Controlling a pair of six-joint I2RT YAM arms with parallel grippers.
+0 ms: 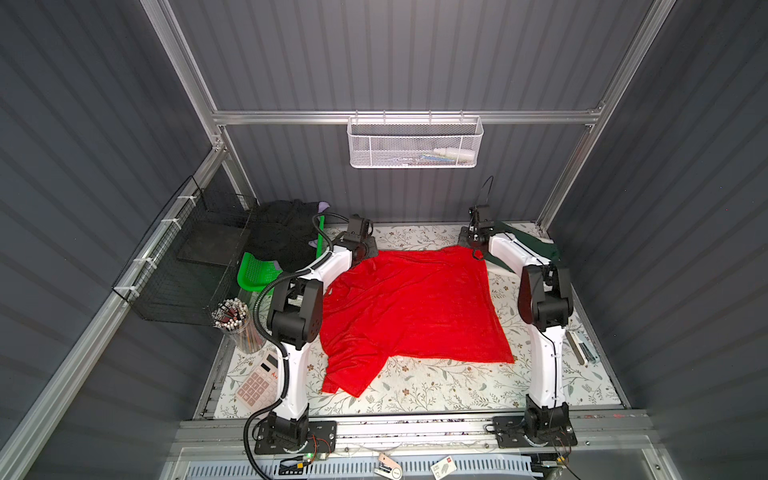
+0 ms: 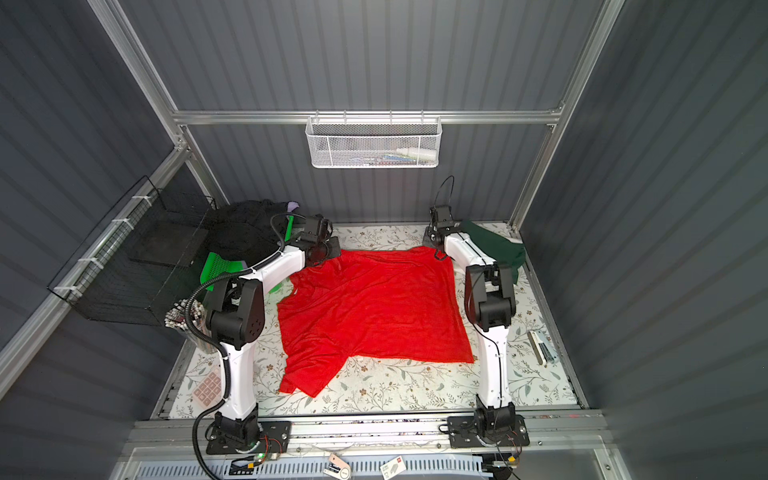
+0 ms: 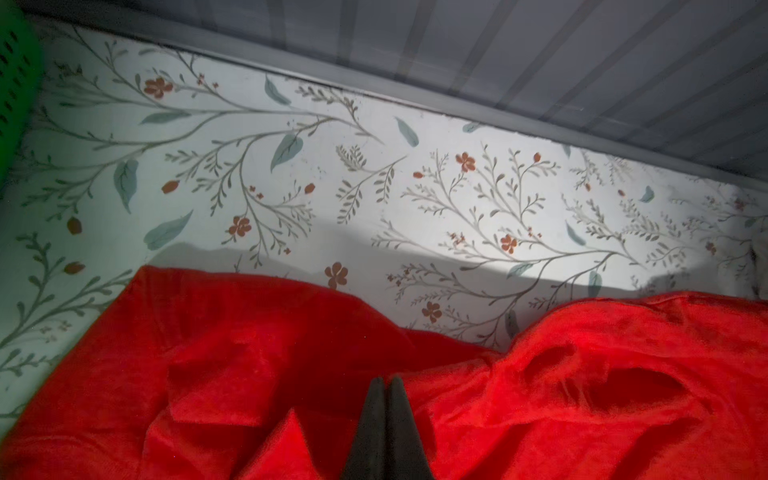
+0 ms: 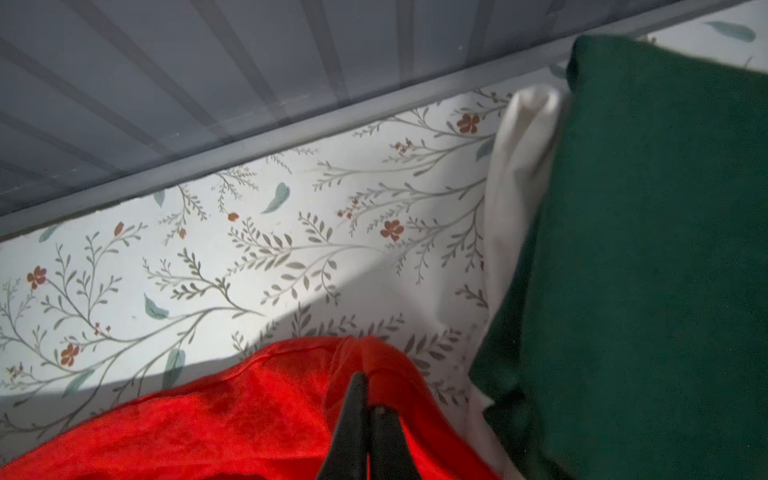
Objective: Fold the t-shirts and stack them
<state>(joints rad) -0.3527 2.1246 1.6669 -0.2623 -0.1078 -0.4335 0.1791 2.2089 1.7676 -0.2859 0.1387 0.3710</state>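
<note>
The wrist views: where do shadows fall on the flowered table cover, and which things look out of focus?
Left wrist view: a soft grey shadow band crosses the table cover just beyond the red t-shirt; the green basket is a blur. Right wrist view: a slanted shadow lies beside the red t-shirt, and the dark green t-shirt looks soft, with no weave visible.

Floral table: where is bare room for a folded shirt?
Widest: the floral-print table's front strip, between the bright red thin t-shirt and the metal front rail. Narrower: the strip behind it, along the back wall. Crowded: left edge (green plastic lattice basket, clear pencil jar, pink calculator) and back right corner (dark green cloth t-shirt).
</note>
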